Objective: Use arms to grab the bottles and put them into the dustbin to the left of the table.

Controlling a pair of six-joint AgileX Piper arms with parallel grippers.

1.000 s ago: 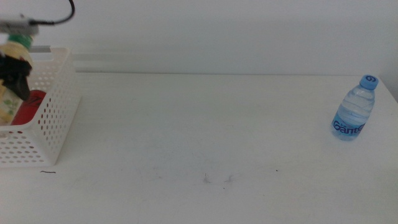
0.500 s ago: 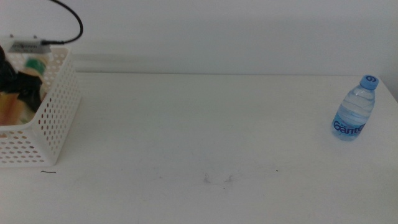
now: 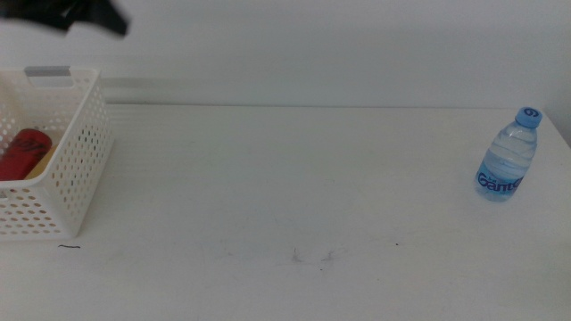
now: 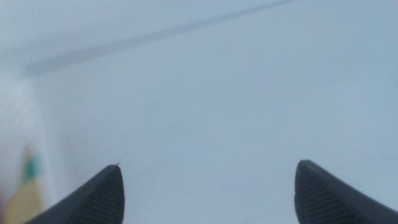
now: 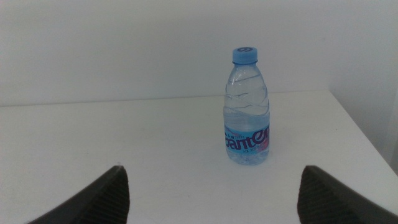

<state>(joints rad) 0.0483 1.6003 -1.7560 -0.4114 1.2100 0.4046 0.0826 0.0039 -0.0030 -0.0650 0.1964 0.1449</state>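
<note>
Looking down at the near part of the white surface (image 3: 285, 196), I only see a few small dark scuff marks (image 3: 312, 257) close to the front edge. The right tool (image 5: 211, 186) isn't in my middle view at all, but its wrist cam shows both jaws spread wide with nothing between them, pointed at the blue-capped water bottle (image 5: 247, 109). That bottle (image 3: 508, 156) stands upright by the right edge of the surface, about midway back, well apart from everything else.

Over on the left edge sits the white dustbin (image 3: 76, 169) with its grid walls and the grey handle strip (image 3: 47, 71) on the far rim. Inside it I can see the red soda can (image 3: 20, 153) lying down, with something pale yellow right beside it. The left wrist cam is blurry, but it catches the yellow bottle (image 4: 28, 196) with its green neck band down in there.

The left tool (image 4: 208, 186) is up high at the far left, above the dustbin, jaws wide apart and empty; in the middle view it's just a dark blur (image 3: 76, 12).
</note>
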